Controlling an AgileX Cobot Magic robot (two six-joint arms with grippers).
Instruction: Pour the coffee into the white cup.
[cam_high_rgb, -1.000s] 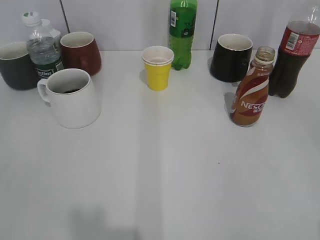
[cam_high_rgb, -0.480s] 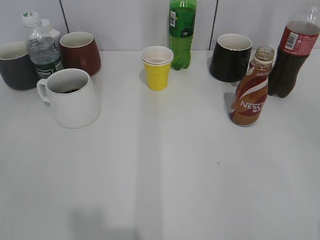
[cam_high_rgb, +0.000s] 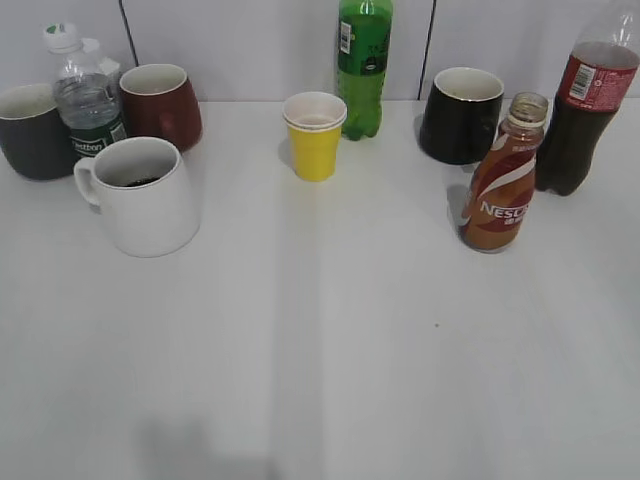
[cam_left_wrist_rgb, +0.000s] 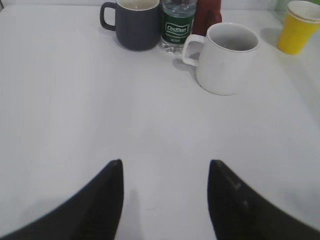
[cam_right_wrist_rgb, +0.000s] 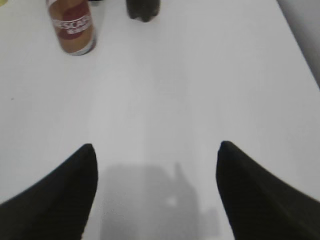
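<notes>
The white cup (cam_high_rgb: 140, 196) stands upright at the left of the table, with a little dark liquid showing inside; it also shows in the left wrist view (cam_left_wrist_rgb: 226, 57). The brown Nescafe coffee bottle (cam_high_rgb: 505, 177) stands upright and uncapped at the right; its lower part shows in the right wrist view (cam_right_wrist_rgb: 72, 27). My left gripper (cam_left_wrist_rgb: 165, 165) is open and empty, well short of the white cup. My right gripper (cam_right_wrist_rgb: 156, 146) is open and empty, well short of the coffee bottle. Neither gripper shows in the exterior view.
Along the back stand a dark grey mug (cam_high_rgb: 30, 130), a water bottle (cam_high_rgb: 85, 100), a dark red mug (cam_high_rgb: 162, 105), a yellow paper cup (cam_high_rgb: 315, 135), a green bottle (cam_high_rgb: 364, 65), a black mug (cam_high_rgb: 460, 115) and a cola bottle (cam_high_rgb: 582, 110).
</notes>
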